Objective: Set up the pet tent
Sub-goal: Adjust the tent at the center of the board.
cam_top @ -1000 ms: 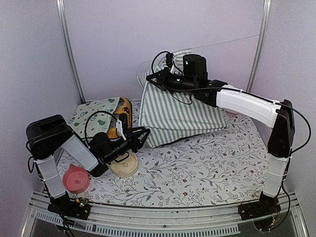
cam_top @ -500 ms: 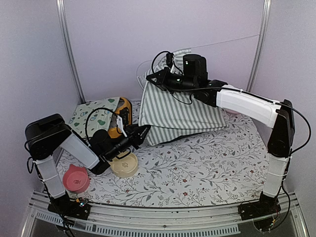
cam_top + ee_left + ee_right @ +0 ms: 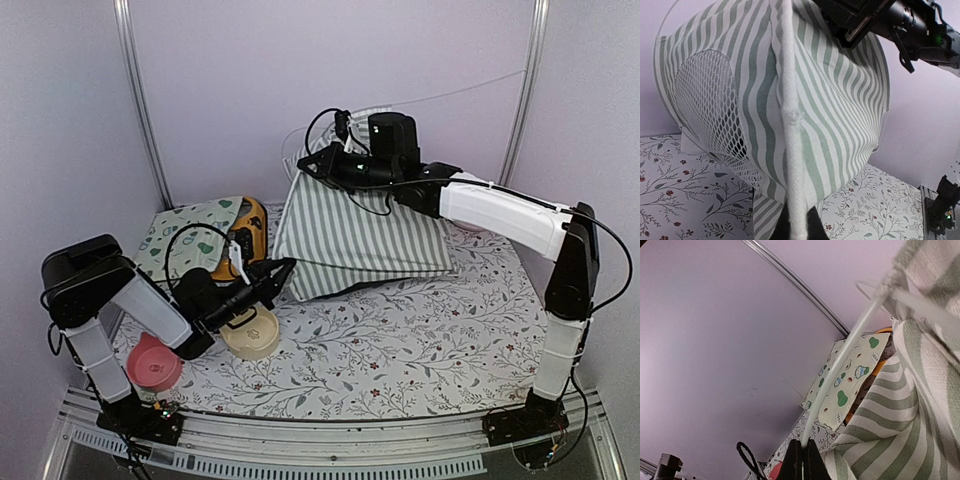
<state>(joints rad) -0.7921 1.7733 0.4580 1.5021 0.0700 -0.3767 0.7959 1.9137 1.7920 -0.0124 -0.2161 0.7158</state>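
Striped grey-green and white fabric of the pet tent (image 3: 360, 235) is seen toward the far middle of the table (image 3: 420, 340), held up at its top and sagging below, with its netted white door panel (image 3: 710, 110) turned left. The left gripper (image 3: 797, 227) is clamped on the white piped seam (image 3: 790, 100) at the tent's near left lower edge. The right gripper (image 3: 802, 452) is closed on a thin white pole (image 3: 840, 360) at the tent's top. A cream printed mat (image 3: 185, 228) and an orange object (image 3: 252, 222) are found left of the tent. A cream bowl (image 3: 252, 333) and a pink container (image 3: 155, 362) are placed near the left arm.
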